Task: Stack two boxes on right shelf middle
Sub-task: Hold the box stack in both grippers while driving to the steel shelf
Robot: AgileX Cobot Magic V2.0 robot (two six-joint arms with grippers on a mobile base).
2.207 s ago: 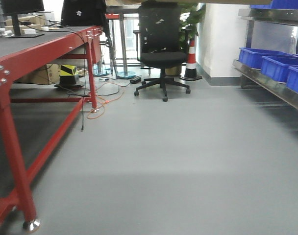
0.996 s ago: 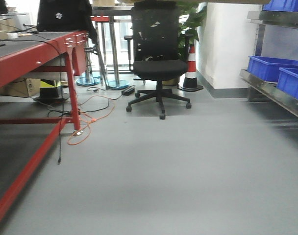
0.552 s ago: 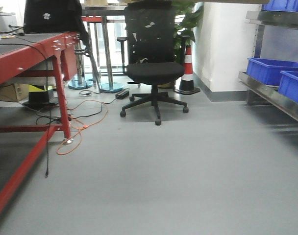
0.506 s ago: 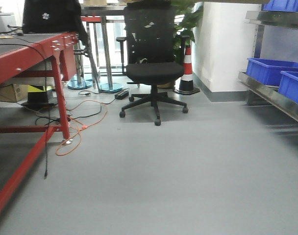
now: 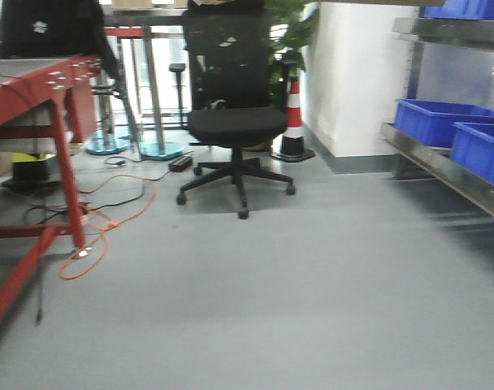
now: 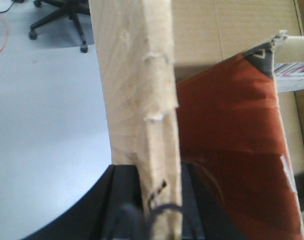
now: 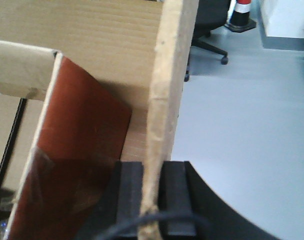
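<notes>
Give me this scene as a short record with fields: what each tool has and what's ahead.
left tool: shut on a wall of the brown corrugated cardboard box
right tool: shut on a wall edge of the same box
box contents: reddish-brown panel
ahead: black office chair, orange-and-white traffic cone
right side: stainless-steel shelf holding blue plastic bins
left side: red-framed table, orange cable on floor

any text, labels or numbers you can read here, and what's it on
None is legible.
White label beside the red-brown cardboard panel: print too blurred.
White mark on the black object on the red-framed table: too small.
Plain brown cardboard box wall: no print shown.
</notes>
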